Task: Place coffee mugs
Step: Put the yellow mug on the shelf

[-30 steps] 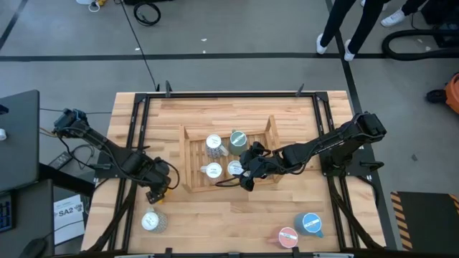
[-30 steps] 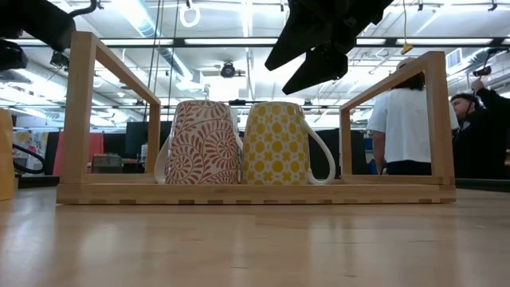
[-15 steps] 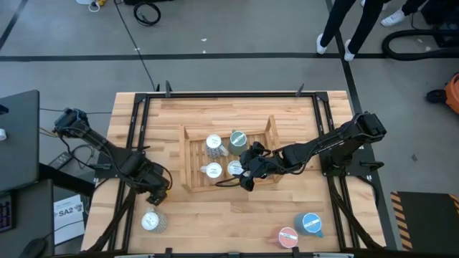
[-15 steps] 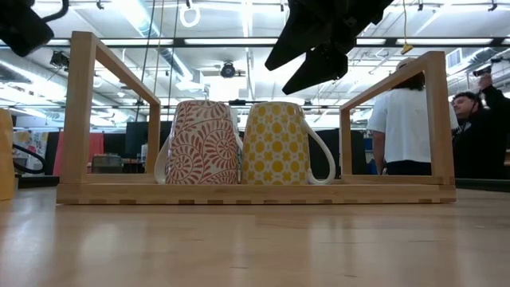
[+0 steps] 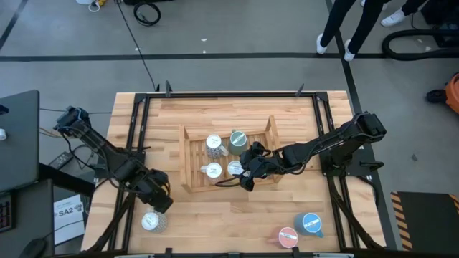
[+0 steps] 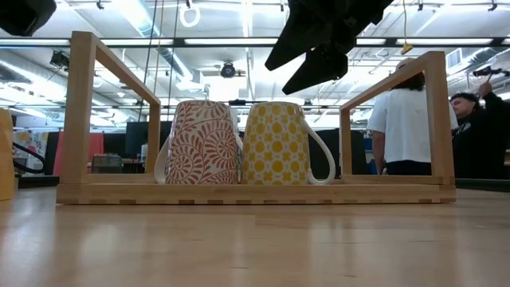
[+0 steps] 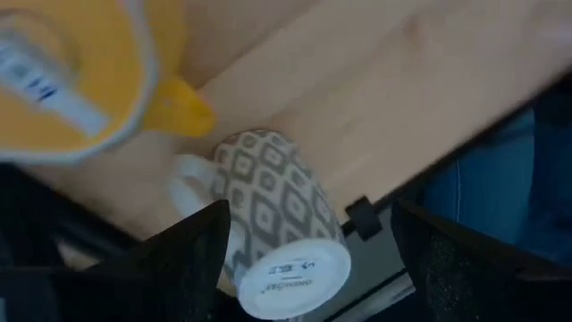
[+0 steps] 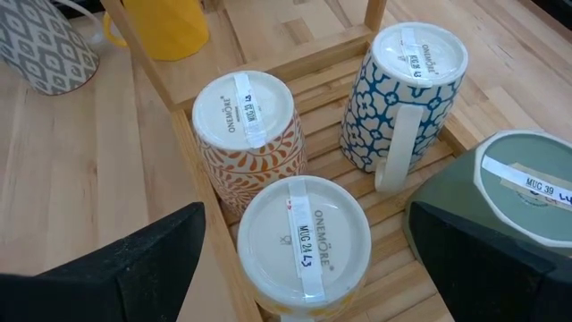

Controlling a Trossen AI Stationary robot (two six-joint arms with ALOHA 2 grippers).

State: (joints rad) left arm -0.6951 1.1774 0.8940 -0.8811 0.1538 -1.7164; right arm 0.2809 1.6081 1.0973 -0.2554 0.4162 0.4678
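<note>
Shifted nearer the grey patterned mug outside the wooden rack, the left gripper is held spread for grasping, while four upturned mugs are overhung by the spread right gripper.

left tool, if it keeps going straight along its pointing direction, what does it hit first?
Most likely the grey diamond-patterned mug, upside down on the table near the edge: it sits between the open left tool's fingers in the wrist view. Remaining gap is unclear.

Open-plan robotics lab or workshop, exposed ceiling ducts and strip lights, grey concrete floor with cables, people standing beyond the wooden desk
</note>
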